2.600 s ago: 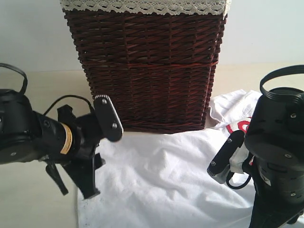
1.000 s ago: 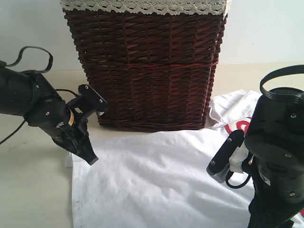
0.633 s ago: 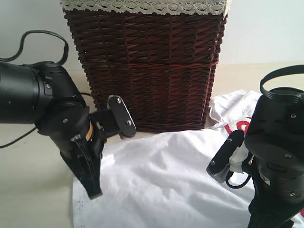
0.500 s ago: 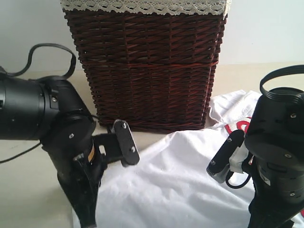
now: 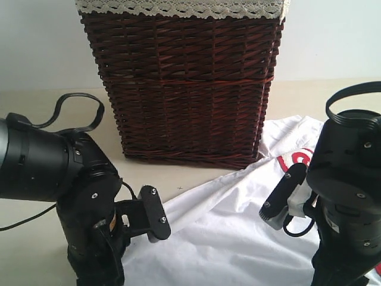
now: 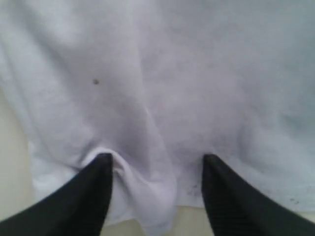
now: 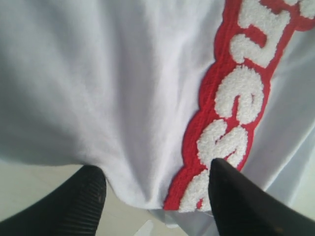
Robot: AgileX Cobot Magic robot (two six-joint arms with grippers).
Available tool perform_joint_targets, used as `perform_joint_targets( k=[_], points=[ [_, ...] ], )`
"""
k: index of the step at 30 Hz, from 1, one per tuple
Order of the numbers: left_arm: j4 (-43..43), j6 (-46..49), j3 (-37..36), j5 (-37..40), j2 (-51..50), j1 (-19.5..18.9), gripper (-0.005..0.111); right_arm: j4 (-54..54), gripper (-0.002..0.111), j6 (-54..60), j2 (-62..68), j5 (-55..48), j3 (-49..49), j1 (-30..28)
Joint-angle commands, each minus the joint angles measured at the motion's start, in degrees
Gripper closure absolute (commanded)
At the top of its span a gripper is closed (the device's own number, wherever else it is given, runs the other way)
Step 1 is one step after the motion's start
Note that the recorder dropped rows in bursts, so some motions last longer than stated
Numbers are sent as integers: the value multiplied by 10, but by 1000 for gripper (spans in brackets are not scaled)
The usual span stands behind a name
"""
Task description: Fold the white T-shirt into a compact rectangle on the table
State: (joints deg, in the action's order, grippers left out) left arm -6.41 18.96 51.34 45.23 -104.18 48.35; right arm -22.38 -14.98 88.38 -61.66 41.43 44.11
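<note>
The white T-shirt (image 5: pixel 238 226) lies crumpled on the table (image 5: pixel 36 107) in front of the basket, its red band (image 5: pixel 294 159) showing at the right. My left arm (image 5: pixel 59 179) stands low over the shirt's near left part. In the left wrist view my left gripper (image 6: pixel 156 160) is open, its fingers resting on the white T-shirt (image 6: pixel 172 73) with a raised fold between them, next to one finger. My right gripper (image 7: pixel 156 167) is open astride a folded edge of the white T-shirt (image 7: pixel 123 73), beside the red band (image 7: pixel 206 123) with fluffy white letters.
A tall dark wicker basket (image 5: pixel 184 89) with a cream lace liner (image 5: pixel 178 7) stands at the back centre, close behind the shirt. The right arm (image 5: pixel 351 196) fills the near right corner. Bare table shows on the left and behind the arms.
The left arm has swung down and toward the near edge, dragging the shirt's far left corner forward and baring table by the basket. Its jaws have parted. The right arm has not moved.
</note>
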Motion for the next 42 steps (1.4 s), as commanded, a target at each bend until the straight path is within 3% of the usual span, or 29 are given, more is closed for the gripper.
perform_joint_targets(
  k=[1, 4, 8, 10, 15, 18, 21, 32, 42],
  points=[
    [-6, -16, 9, 15, 46, 1, 45, -2, 49, -2, -6, -5, 2, 2],
    [-4, -19, 9, 9, 86, -4, 45, -2, 49, -2, -6, -7, 2, 2],
    [-3, -39, 9, -4, 128, -40, 45, -2, 49, -2, -6, -8, 2, 2],
    [-2, -67, 7, -20, 133, -76, 45, -2, 49, -2, -6, -8, 2, 2],
    [82, -81, 0, -14, 95, -212, 50, -2, 49, -2, -6, -8, 2, 2],
    [178, -21, 0, 12, 57, -266, 62, -2, 49, -2, -6, -8, 2, 2],
    [232, 16, 0, 10, 17, -295, 71, -2, 49, -2, -6, -8, 2, 2],
    [311, 88, 0, -5, -36, -298, 71, 0, 49, -2, -6, -8, 2, 2],
    [297, 96, 0, 16, -31, -298, 73, 1, 49, -2, -6, -9, 2, 2]
  ],
)
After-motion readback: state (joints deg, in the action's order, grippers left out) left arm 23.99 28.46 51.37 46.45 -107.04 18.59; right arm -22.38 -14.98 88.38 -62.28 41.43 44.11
